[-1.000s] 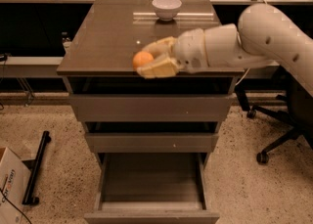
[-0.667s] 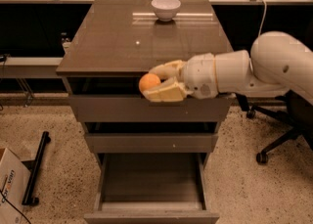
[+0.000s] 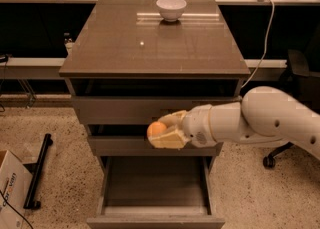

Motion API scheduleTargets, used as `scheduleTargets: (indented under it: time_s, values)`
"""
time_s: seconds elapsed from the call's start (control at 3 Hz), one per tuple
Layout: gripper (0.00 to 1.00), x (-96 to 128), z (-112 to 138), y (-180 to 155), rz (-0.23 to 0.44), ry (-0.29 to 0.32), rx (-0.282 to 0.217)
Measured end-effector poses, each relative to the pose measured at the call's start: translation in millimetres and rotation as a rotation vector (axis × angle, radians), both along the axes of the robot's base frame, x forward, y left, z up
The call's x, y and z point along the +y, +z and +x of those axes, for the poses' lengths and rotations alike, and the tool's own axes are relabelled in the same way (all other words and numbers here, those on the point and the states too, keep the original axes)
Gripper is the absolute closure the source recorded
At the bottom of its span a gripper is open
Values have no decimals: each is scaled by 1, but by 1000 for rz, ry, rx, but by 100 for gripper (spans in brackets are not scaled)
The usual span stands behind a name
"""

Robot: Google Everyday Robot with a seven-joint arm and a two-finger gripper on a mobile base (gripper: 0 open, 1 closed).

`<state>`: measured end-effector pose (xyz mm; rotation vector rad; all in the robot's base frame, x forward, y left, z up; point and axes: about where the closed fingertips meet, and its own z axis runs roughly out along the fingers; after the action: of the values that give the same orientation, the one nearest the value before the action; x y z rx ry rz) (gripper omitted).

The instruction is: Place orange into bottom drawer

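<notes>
The orange (image 3: 156, 129) is small, round and bright orange, held in my gripper (image 3: 165, 133), whose pale fingers are shut around it. The gripper hangs in front of the middle drawer front, above the open bottom drawer (image 3: 156, 187). That drawer is pulled out toward the camera and shows a plain grey-brown interior with nothing in it. My white arm (image 3: 260, 120) reaches in from the right.
A white bowl (image 3: 171, 8) stands at the back of the cabinet top (image 3: 150, 43). An office chair (image 3: 295, 73) is at the right. A cardboard box (image 3: 10, 188) and a black bar (image 3: 37, 170) lie on the floor at the left.
My gripper with the orange has moved down from the cabinet top's front edge to the level of the middle drawer front, over the open bottom drawer.
</notes>
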<state>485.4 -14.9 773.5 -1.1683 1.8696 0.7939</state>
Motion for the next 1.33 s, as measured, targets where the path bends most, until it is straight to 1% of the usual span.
scheduleTargets:
  time_s: [0.67, 1.0, 1.33]
  values:
    - [100, 7, -8, -17, -7, 13, 43]
    - [100, 9, -11, -53, -42, 28, 61]
    - [100, 9, -13, -93, -42, 39, 78]
